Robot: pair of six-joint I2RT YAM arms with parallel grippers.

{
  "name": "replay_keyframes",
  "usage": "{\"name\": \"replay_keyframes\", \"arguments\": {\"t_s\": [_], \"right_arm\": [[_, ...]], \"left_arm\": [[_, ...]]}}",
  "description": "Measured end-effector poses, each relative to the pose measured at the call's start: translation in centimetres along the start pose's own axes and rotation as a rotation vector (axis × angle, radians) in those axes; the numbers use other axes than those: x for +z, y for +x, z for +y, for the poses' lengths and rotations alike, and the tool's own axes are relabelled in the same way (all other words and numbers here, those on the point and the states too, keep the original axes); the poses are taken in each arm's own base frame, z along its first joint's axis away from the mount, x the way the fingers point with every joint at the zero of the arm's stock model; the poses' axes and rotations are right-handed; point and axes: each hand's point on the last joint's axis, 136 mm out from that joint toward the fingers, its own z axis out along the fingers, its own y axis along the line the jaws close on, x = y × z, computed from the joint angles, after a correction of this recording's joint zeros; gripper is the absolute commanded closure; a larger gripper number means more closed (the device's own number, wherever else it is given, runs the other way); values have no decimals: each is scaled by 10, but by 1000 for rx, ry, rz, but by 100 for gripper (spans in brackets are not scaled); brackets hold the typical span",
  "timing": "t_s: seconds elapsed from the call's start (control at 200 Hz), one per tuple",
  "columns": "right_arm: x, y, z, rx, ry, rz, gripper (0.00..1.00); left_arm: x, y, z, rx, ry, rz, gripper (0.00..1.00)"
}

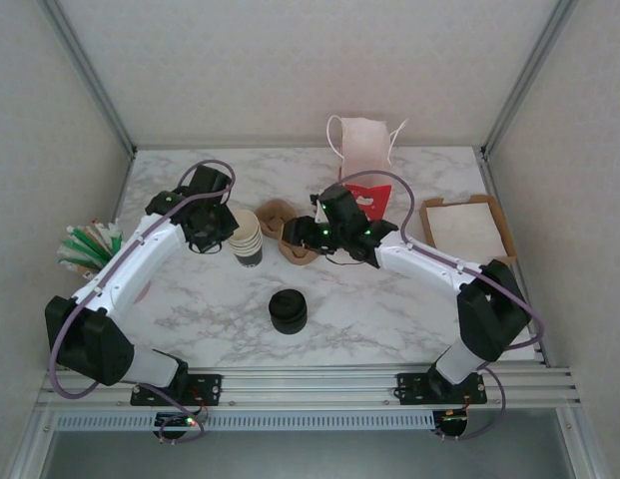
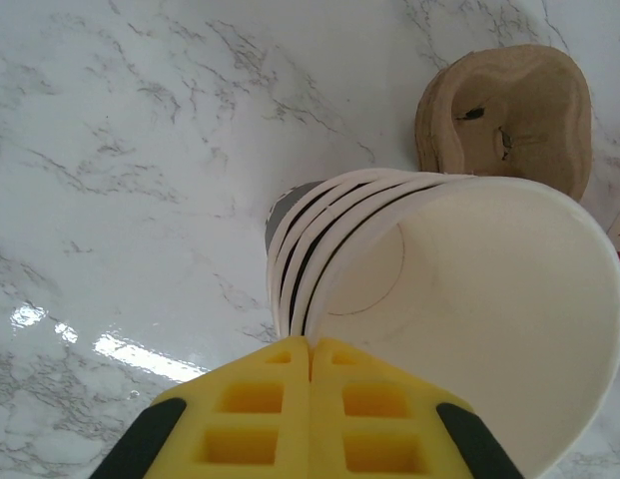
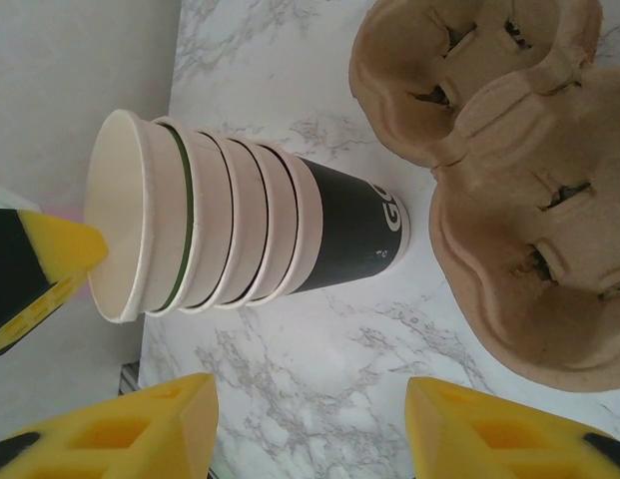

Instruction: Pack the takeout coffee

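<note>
The takeout coffee is out of view. A stack of lidless cream-rimmed cups (image 1: 247, 239) stands left of centre, its lowest cup dark-sided (image 3: 349, 230). My left gripper (image 2: 311, 344) is shut, its yellow fingertips pinching the rim of the stack's top cup (image 2: 469, 299). One of its fingers (image 3: 60, 249) reaches over that rim in the right wrist view. My right gripper (image 3: 310, 419) is open with bare marble between its fingers. It hovers just right of the stack (image 1: 302, 236), beside the brown pulp cup carrier (image 3: 509, 200).
A squat black stack of lids (image 1: 288, 311) sits at front centre. A paper bag (image 1: 364, 145) stands at the back, a red packet (image 1: 374, 195) in front of it. A cardboard tray of napkins (image 1: 467, 230) is at right, a holder of stirrers (image 1: 90, 244) at left.
</note>
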Motion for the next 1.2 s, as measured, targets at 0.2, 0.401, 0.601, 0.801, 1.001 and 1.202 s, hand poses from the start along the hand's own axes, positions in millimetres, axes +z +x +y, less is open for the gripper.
{"name": "replay_keyframes", "arguments": {"t_s": [0.2, 0.401, 0.601, 0.801, 1.001, 1.202], "right_arm": [[15, -1, 0, 27, -25, 13, 50], [31, -4, 5, 53, -66, 26, 55], [43, -7, 12, 73, -118, 39, 55], [54, -6, 15, 95, -159, 59, 55], [55, -7, 18, 100, -174, 56, 55], [54, -7, 19, 97, -174, 54, 54]], "left_arm": [[-1, 0, -1, -4, 5, 5, 100], [-3, 0, -1, -30, 18, 27, 100], [-3, 0, 1, -46, 28, 46, 100], [-4, -2, 2, -67, 37, 53, 100], [-12, -6, -1, -76, 58, 48, 100], [-28, -13, -8, -81, 92, 24, 100]]}}
